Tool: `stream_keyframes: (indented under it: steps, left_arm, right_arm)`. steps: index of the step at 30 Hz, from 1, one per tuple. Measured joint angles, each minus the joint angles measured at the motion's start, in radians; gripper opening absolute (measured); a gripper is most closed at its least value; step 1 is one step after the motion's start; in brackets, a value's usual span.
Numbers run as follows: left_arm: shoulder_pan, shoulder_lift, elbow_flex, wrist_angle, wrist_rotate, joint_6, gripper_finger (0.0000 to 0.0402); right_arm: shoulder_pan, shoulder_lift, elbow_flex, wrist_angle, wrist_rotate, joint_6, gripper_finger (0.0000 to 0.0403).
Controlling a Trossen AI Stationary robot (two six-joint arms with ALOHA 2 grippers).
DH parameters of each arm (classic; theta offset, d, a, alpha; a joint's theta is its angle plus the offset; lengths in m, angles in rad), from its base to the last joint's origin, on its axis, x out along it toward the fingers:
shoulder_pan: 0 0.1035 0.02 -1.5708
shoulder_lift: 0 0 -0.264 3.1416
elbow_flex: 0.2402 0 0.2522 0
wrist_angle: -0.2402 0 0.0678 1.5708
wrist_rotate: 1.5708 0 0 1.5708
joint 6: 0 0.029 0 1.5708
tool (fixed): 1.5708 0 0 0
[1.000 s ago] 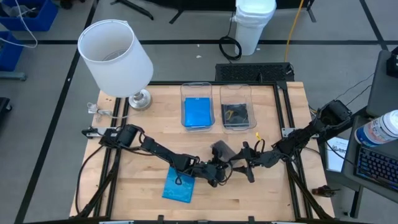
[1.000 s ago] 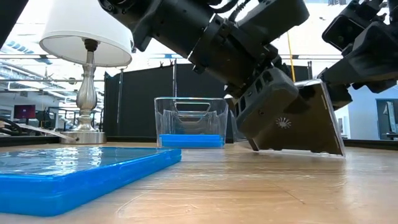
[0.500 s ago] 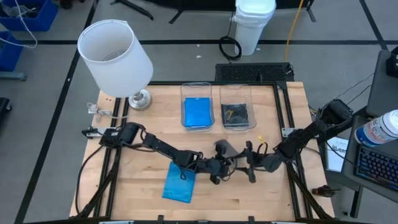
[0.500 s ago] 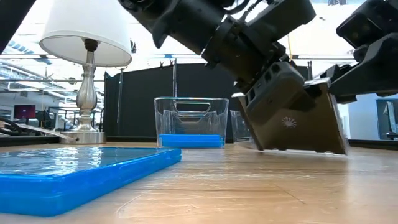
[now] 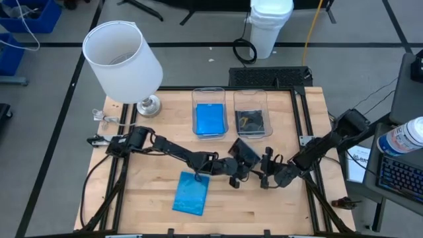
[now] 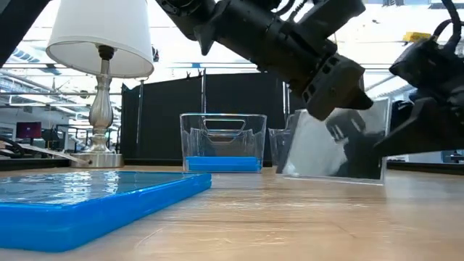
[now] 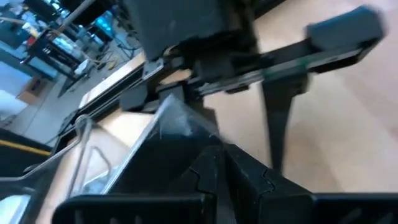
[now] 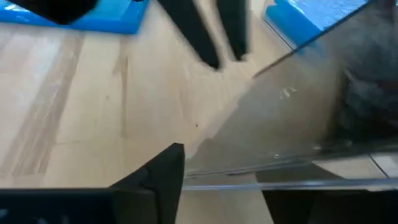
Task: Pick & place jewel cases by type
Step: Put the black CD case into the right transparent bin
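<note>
- The grey case point(image 5: 246, 151) had moved up the worktop point(image 5: 291, 132) since a second before, closer to the two bins. It had also tipped up more and now stood nearly on its edge.
- The left end effector point(image 5: 239, 166) was clamped on the top part of the grey case, as the low view showed.
- The right end effector point(image 5: 266, 173) had moved in and now sat at the case's edge. Its fingers looked apart, with the case's lower edge between them, not squeezed.
- That probably meant the left arm still held the case, and the hand-over to the right arm was still under way.
- The dark bin point(image 5: 250, 112) already held a dark case, so this looked like the place for the grey one.
- The blue bin point(image 5: 209, 112) held a blue case.
- Another blue case point(image 5: 190, 194) lay flat on the worktop, not yet sorted.
</note>
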State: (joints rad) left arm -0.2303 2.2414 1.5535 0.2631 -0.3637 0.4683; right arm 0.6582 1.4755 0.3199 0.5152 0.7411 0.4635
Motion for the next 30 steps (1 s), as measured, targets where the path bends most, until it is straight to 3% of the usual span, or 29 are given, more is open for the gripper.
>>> stream_keyframes:
  steps: [9,15,20,25,30]
  left_arm:
    - [-0.007,0.000,-0.002,-0.040,0.030,-0.026,0.0035]
    - [-0.009,0.000,-0.002,-0.068,0.016,-0.042,0.0035]
    - [-0.050,0.001,-0.004,-0.086,-0.037,0.052,0.0035]
    - [-0.130,0.004,-0.005,-0.112,-0.179,0.144,0.0035]
    - [-0.221,-0.013,-0.005,-0.163,-0.387,0.210,0.0035]
  right_arm:
    - [-0.040,0.019,0.000,0.193,0.014,-0.101,0.0106]
    - [-0.069,0.019,0.000,0.199,0.009,-0.107,0.0085]
    - [-0.076,0.018,0.000,0.211,0.018,-0.109,0.0057]
    - [-0.076,0.017,0.001,0.211,0.018,-0.109,0.0022]
    - [-0.076,0.017,0.001,0.214,0.017,-0.109,0.0019]
